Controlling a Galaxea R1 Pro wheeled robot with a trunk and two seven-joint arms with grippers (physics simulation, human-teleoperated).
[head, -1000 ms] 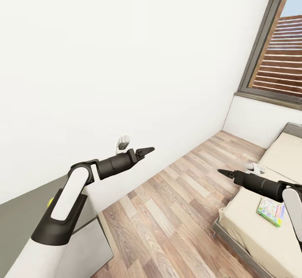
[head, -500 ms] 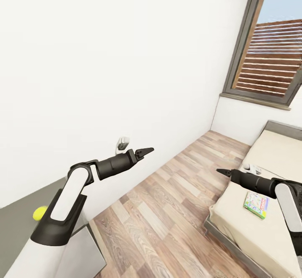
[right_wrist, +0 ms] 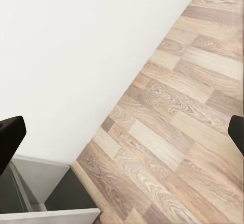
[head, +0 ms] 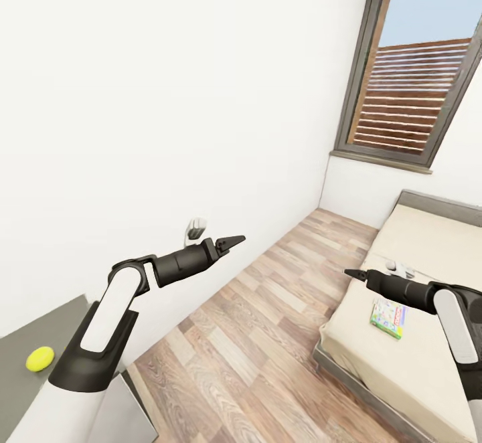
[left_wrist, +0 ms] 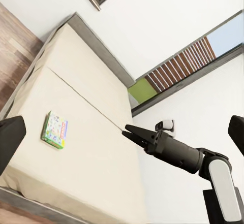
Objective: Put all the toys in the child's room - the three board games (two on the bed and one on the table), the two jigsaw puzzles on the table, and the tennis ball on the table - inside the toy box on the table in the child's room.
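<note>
So you are between the table and the bed with both arms out in front and nothing carried. Your left gripper point(head: 231, 240) hangs over the wood floor point(head: 268, 322) with its fingers spread wide open; the right gripper point(head: 353, 273) is open as well, near the edge of the bed point(head: 428, 242). One board game point(head: 389, 317) lies flat on the bed, just beside your right forearm, and the small white object point(head: 400, 269) further up is the camera on your right gripper. The tennis ball point(head: 40, 359) rests on the grey table point(head: 20, 389) by your left arm. Judging from this, at least those two toys are not yet boxed.
</note>
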